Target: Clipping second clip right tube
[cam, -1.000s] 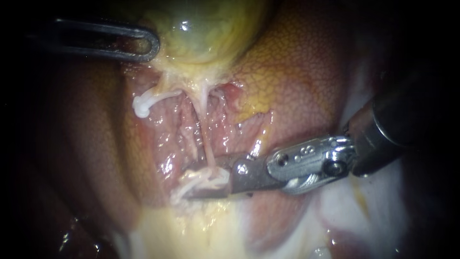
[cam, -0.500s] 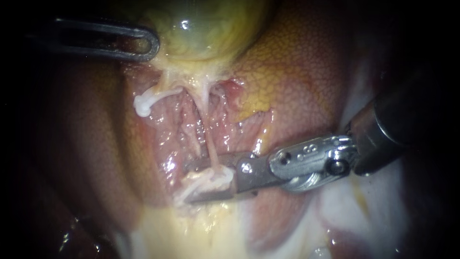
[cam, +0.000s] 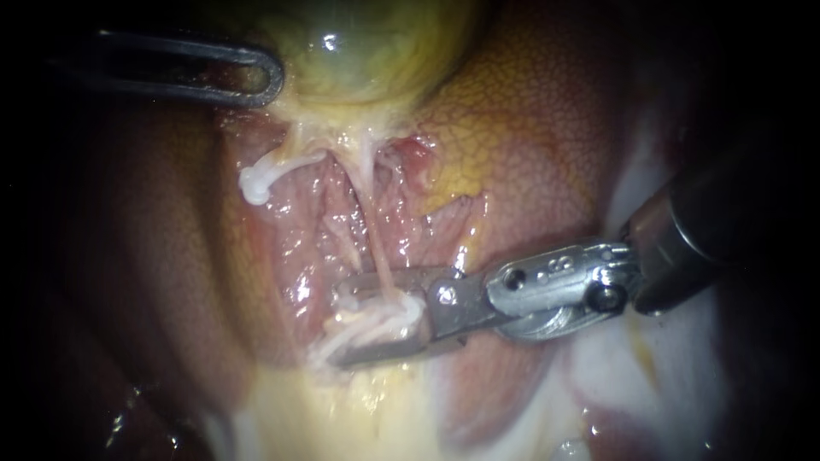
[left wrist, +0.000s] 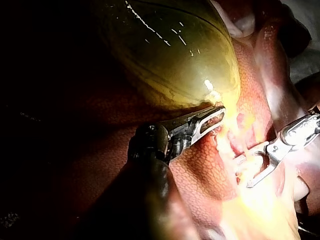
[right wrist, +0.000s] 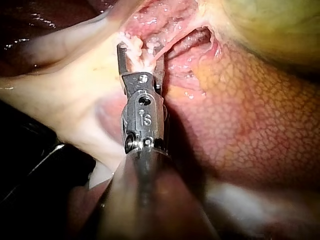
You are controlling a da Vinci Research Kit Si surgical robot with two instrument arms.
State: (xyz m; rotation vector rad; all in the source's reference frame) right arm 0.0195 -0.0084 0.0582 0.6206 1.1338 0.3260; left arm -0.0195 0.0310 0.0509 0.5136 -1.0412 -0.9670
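While the right instrument (cam: 342, 323) holds its jaws spread around white tissue at the lower end of the right tube (cam: 373, 248), no clip is to be seen.

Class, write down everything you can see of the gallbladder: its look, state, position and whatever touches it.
The gallbladder is a rounded, yellow-green sac, glossy and taut-looking, with bright wet highlights. It rests against the mottled orange-red liver. One end narrows into pale yellowish tissue, from which a thin tube runs on toward the right instrument. The left instrument lies with its tip against the sac's side near that narrow end. The right instrument does not touch it.
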